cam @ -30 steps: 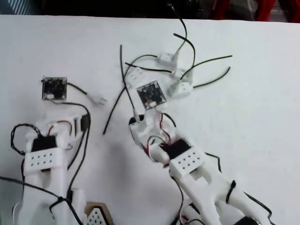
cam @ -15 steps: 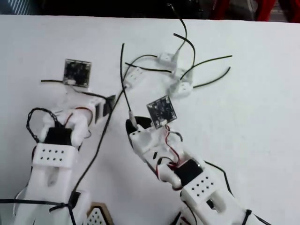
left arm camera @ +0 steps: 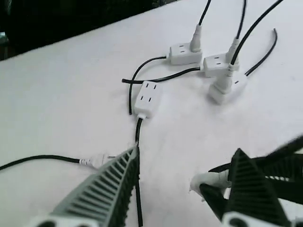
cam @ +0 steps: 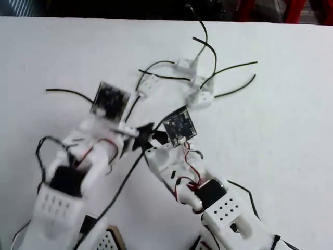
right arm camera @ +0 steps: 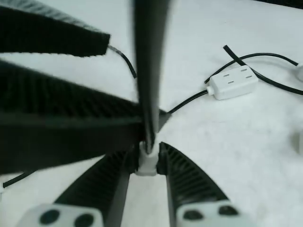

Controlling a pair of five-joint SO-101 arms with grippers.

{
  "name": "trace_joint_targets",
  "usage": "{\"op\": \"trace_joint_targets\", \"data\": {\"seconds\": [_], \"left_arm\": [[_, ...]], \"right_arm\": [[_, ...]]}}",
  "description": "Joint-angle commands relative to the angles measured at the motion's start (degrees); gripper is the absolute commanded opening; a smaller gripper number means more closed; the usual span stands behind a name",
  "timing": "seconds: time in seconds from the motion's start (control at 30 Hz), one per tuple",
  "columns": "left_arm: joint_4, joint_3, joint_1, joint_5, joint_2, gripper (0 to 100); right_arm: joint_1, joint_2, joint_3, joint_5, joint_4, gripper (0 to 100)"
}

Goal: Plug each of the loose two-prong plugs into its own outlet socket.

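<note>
Sockets [left arm camera: 147,97] number four; right jaws clamp one plug [right arm camera: 147,163], left jaws gape beside a second plug [left arm camera: 94,161].

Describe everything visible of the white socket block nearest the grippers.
The socket block is a white, plastic-looking rectangle lying flat on the table, slotted face up, its two pairs of slots empty. It sits apart from the other three sockets. Its black cord leaves the short end farther from them; a second black cord passes the opposite end.

The worktop [cam: 291,104] is plain white. White outlet sockets [left arm camera: 147,97] and a white plug [right arm camera: 147,163] trail black cords [left arm camera: 165,77]. The right claw [right arm camera: 147,155] and left claw [left arm camera: 187,152] are dark and ribbed.
</note>
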Motion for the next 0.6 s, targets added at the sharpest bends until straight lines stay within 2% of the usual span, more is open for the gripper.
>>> {"op": "trace_joint_targets", "data": {"seconds": [0.0, 0.13, 0.37, 0.47, 0.57], "left_arm": [[1.23, 3.16, 2.68, -1.58, -9.27, 31], [1.14, 8.97, 1.01, -4.75, -13.93, 31], [-4.31, 9.67, -11.3, -5.1, -14.55, 31], [-4.92, 9.85, -11.74, -7.56, -14.55, 31], [-5.27, 9.58, -11.65, -9.05, -13.23, 31]], "right_arm": [[-0.4, 0.04, -0.79, 0.62, -1.19, 1.6], [-0.4, 0.13, -0.79, 0.62, -1.19, 1.6], [3.47, 0.22, -0.97, 0.18, -4.0, 1.6], [7.43, 0.22, -0.97, 0.0, -6.81, 1.6], [11.12, 0.22, -0.97, -3.69, -9.36, 1.6]]}}
